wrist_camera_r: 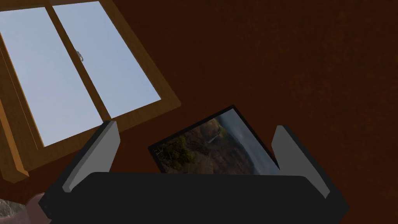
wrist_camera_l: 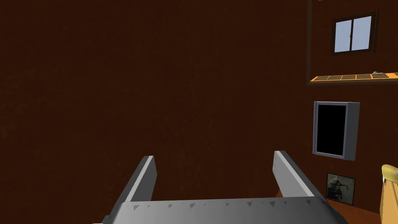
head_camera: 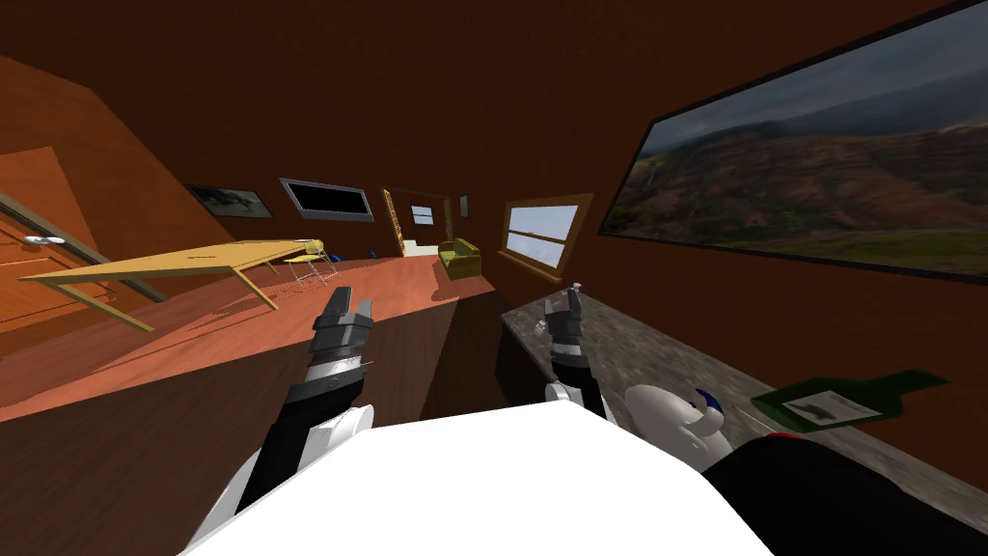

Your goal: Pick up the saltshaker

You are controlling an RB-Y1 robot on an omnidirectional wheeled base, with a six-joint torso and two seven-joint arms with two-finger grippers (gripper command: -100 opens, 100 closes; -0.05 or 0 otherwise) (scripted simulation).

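Note:
A small, pale-topped thing that I take for the saltshaker [head_camera: 577, 288] stands at the far end of a speckled grey counter [head_camera: 666, 352]. My right gripper [head_camera: 562, 307] hovers over that end, its tips just short of the shaker and to its left. In the right wrist view the right gripper [wrist_camera_r: 194, 151] is open with nothing between its fingers, and it points up at the wall. My left gripper [head_camera: 345, 309] is raised over the floor left of the counter. It is open and empty in its wrist view [wrist_camera_l: 213, 171].
On the counter nearer me are a white rounded vessel with a blue part [head_camera: 671, 413], a green bottle standing upright and a tiny clear thing [head_camera: 540, 329]. A yellow table [head_camera: 183, 261] stands far left across the wooden floor.

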